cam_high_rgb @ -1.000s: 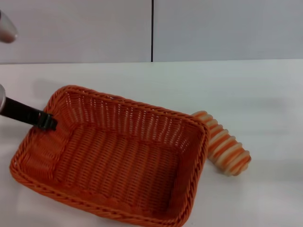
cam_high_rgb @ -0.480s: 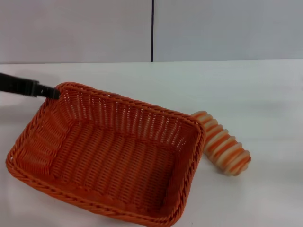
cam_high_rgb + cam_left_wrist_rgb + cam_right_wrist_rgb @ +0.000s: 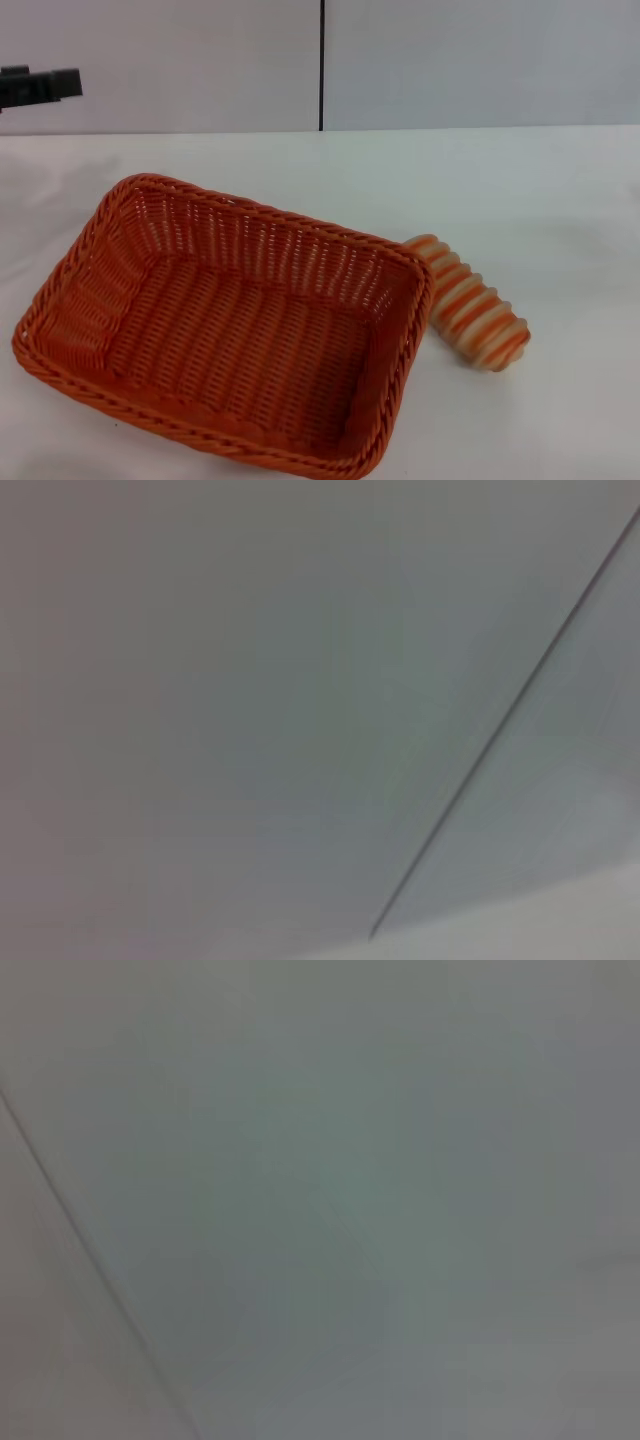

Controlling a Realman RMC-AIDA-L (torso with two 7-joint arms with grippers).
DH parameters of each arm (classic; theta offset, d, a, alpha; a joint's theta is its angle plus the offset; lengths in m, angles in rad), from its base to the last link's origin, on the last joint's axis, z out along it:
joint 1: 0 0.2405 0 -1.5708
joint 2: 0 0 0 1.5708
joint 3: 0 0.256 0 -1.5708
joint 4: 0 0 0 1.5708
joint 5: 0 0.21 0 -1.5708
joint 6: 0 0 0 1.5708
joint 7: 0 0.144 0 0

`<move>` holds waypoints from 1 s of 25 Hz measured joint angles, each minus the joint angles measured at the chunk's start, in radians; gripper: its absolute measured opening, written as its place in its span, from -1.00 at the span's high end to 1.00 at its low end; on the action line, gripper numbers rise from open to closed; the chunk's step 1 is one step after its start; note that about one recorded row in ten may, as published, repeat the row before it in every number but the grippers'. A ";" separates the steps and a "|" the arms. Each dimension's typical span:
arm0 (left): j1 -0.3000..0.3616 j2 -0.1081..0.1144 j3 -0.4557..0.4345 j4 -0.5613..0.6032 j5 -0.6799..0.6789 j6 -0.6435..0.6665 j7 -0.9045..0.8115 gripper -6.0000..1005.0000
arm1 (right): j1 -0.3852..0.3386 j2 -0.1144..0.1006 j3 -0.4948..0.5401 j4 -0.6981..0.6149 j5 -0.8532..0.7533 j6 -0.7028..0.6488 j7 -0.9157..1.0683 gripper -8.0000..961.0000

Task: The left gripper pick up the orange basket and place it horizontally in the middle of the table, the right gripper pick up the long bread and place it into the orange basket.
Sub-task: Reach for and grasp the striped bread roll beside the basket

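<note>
Nearest the camera, the orange basket point(image 3: 225, 325) sits mouth-up on the white table point(image 3: 560, 200), its long axis slanting from about ten o'clock to four o'clock rather than lying square across the view, and nothing is inside it. Just beyond its right end, at roughly three o'clock from the basket's middle, the long bread point(image 3: 470, 303) lies on its side on the tabletop, one end tucked close against the braided rim, though whether the two touch cannot be told. Farther back, at about ten o'clock and well apart from the basket, the left gripper point(image 3: 45, 86) hangs above the table's far edge in front of the grey wall point(image 3: 480, 60); it holds nothing, and whether its fingers are parted or together cannot be told from the little that shows. No part of the right gripper appears, and both wrist cameras show only bare wall and a dark seam point(image 3: 500, 720). By the look of it, the basket half is done or nearly so, while lifting the loaf and setting it in the basket remains wholly ahead.
</note>
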 joint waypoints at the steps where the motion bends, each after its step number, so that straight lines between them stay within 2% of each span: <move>1: 0.026 -0.003 -0.034 -0.085 -0.098 -0.034 0.123 -0.65 | 0.029 -0.006 -0.042 -0.116 -0.112 -0.041 0.151 -0.42; 2: 0.046 -0.003 -0.043 -0.154 -0.171 -0.062 0.218 -0.66 | 0.041 -0.011 -0.061 -0.149 -0.156 -0.055 0.201 -0.42; 3: 0.046 -0.003 -0.043 -0.154 -0.171 -0.062 0.218 -0.66 | 0.062 -0.017 -0.090 -0.184 -0.217 -0.080 0.273 -0.42; 4: 0.069 0.001 -0.053 -0.268 -0.280 -0.089 0.369 -0.66 | 0.090 -0.026 -0.125 -0.206 -0.288 -0.103 0.340 -0.42; 5: 0.069 0.001 -0.053 -0.268 -0.280 -0.089 0.369 -0.66 | 0.090 -0.026 -0.125 -0.206 -0.288 -0.103 0.340 -0.42; 6: 0.087 0.002 -0.068 -0.370 -0.362 -0.094 0.538 -0.66 | 0.153 -0.046 -0.196 -0.218 -0.430 -0.155 0.449 -0.42; 7: 0.087 0.002 -0.068 -0.370 -0.362 -0.094 0.538 -0.66 | 0.153 -0.046 -0.196 -0.218 -0.430 -0.155 0.449 -0.42; 9: 0.101 -0.001 -0.083 -0.451 -0.422 -0.096 0.685 -0.66 | 0.209 -0.060 -0.256 -0.192 -0.533 -0.195 0.518 -0.42; 11: 0.111 0.001 -0.102 -0.583 -0.509 -0.096 0.857 -0.66 | 0.276 -0.066 -0.337 -0.122 -0.622 -0.239 0.591 -0.42; 13: 0.114 0.002 -0.109 -0.617 -0.526 -0.093 0.900 -0.66 | 0.290 -0.067 -0.352 -0.101 -0.630 -0.245 0.602 -0.42; 15: 0.118 0.002 -0.118 -0.656 -0.539 -0.088 0.968 -0.66 | 0.333 -0.067 -0.381 -0.029 -0.639 -0.261 0.619 -0.42; 16: 0.124 -0.001 -0.122 -0.682 -0.541 -0.087 1.029 -0.66 | 0.377 -0.067 -0.392 0.061 -0.639 -0.265 0.622 -0.42; 17: 0.124 -0.002 -0.122 -0.695 -0.543 -0.086 1.049 -0.66 | 0.393 -0.065 -0.394 0.096 -0.638 -0.265 0.622 -0.42; 18: 0.125 -0.002 -0.122 -0.712 -0.547 -0.085 1.067 -0.66 | 0.420 -0.055 -0.396 0.159 -0.636 -0.257 0.623 -0.42; 19: 0.125 -0.002 -0.122 -0.712 -0.547 -0.085 1.067 -0.66 | 0.420 -0.055 -0.396 0.159 -0.636 -0.257 0.623 -0.42; 20: 0.125 -0.001 -0.123 -0.717 -0.548 -0.083 1.080 -0.66 | 0.438 -0.041 -0.398 0.201 -0.637 -0.237 0.625 -0.42; 25: 0.124 -0.002 -0.123 -0.719 -0.549 -0.078 1.107 -0.66 | 0.456 -0.033 -0.405 0.265 -0.644 -0.209 0.637 -0.42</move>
